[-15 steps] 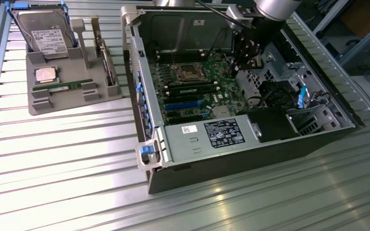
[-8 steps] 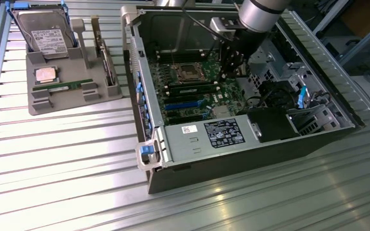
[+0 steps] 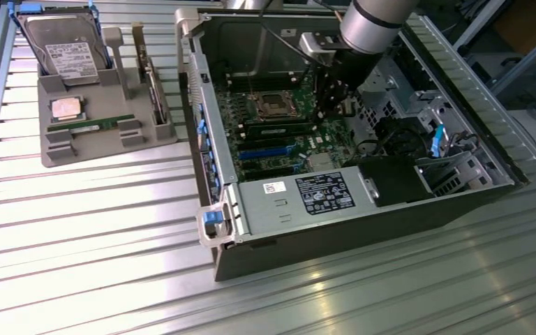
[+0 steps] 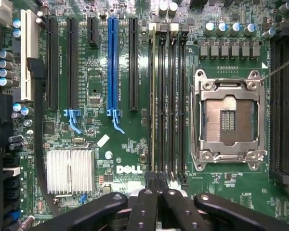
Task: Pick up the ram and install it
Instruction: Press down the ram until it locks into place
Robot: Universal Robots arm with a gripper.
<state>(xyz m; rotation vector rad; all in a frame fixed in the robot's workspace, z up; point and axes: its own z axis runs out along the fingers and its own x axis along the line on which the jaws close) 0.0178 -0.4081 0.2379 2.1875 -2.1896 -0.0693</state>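
The gripper (image 3: 336, 103) hangs inside the open computer case (image 3: 249, 209), over the motherboard (image 4: 96, 72). In the wrist view its fingers (image 4: 145, 202) are drawn together at the end of the memory slots (image 4: 171, 106), with nothing visible between them: clenched and apparently empty, directly above the slot bank, probably because that is where the stick belongs.

At the exterior view's left, a grey holder (image 3: 63, 157) keeps the spare parts upright or flat in their own recesses, so each can be taken from above. At its far end stands a hard drive (image 3: 63, 49), nearer lies the square processor chip (image 3: 66, 108), and nearest lies one ram (image 3: 86, 128), on edge in its groove. An upright card (image 3: 153, 91) stands at the holder's right edge.

Further right, inside the case, a second stick (image 4: 152, 106) appears to be seated edge-on in the nearest memory slot, though how fully it is latched cannot be told. Behind the slots, the processor socket (image 4: 229, 120) lies open and bare
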